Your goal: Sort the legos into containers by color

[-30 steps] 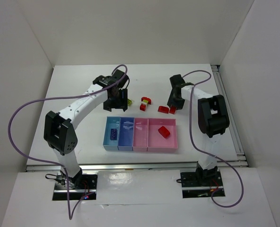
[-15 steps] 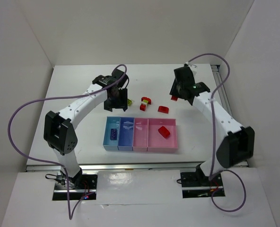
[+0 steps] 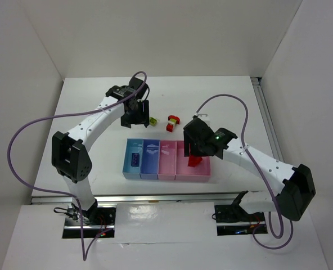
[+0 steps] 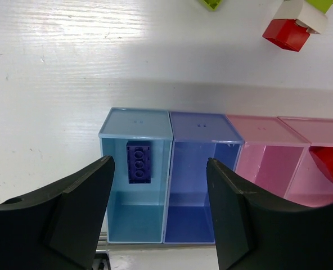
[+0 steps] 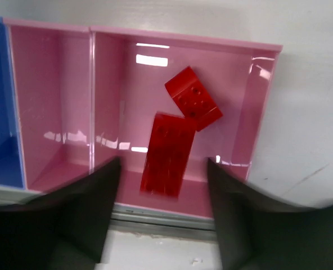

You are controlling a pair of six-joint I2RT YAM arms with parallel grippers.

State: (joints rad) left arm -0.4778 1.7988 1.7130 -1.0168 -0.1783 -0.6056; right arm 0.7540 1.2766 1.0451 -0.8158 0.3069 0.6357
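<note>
Four trays stand in a row: light blue (image 3: 132,169), darker blue (image 3: 149,169), pink (image 3: 167,169) and wide pink (image 3: 204,172). My right gripper (image 3: 193,152) hovers over the wide pink tray (image 5: 237,73), open (image 5: 163,188). A blurred red brick (image 5: 167,153) lies loose between its fingers, touching neither, beside another red brick (image 5: 193,98). My left gripper (image 3: 137,117) is open and empty (image 4: 161,166) behind the light blue tray (image 4: 134,219), which holds the dark blue brick (image 4: 139,162). A yellow-green brick (image 3: 153,120) and a red and yellow cluster (image 3: 172,120) lie behind the trays.
A small red brick (image 3: 170,128) lies near the cluster and is hidden under the right arm in the top view. The darker blue tray (image 4: 203,214) and narrow pink tray (image 4: 265,163) show nothing inside. White walls close in the table on three sides. The right arm hides part of the table behind the wide pink tray.
My right arm swung from the back right of the table to over the wide pink tray with a red brick and opened. My left gripper shifted slightly back and left.
</note>
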